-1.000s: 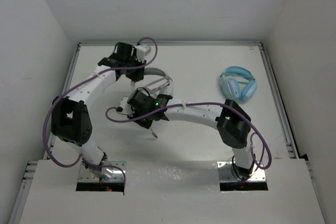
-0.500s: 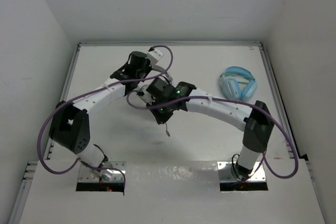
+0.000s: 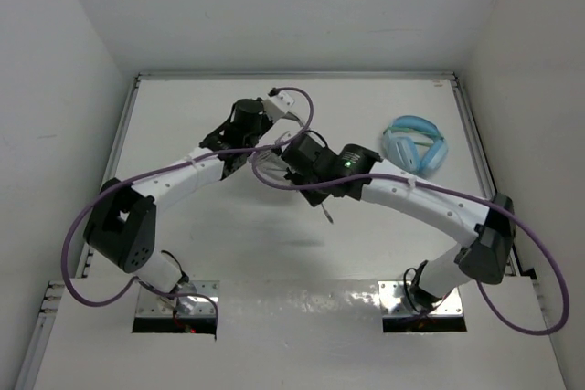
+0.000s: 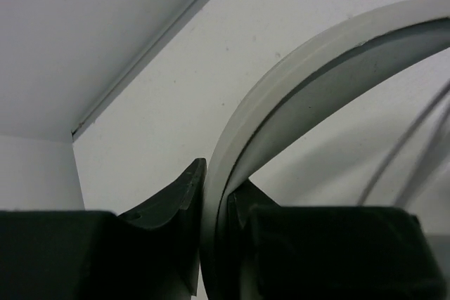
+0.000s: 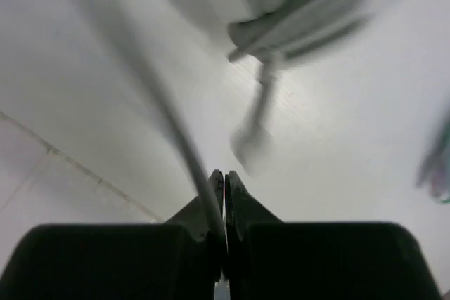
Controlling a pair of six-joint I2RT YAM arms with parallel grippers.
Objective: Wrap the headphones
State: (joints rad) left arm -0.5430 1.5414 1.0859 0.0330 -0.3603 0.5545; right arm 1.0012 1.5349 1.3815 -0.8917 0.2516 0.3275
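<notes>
We show the left gripper (image 4: pixel 214 198) clamped on the stiff headband (image 4: pixel 281 93) of the headphones (image 4: pixel 351 43), left of the blue headphones (image 3: pixel 416 145), and the right gripper (image 5: pixel 224 182) pinched shut on their cable (image 5: pixel 158 100), thin, limp and, we judge, prone to slipping

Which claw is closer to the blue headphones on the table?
Right. The right claw, pinching the cable, sits left of the blue headphones in the top view; the left claw, clamped on the headband, is farther left.
</notes>
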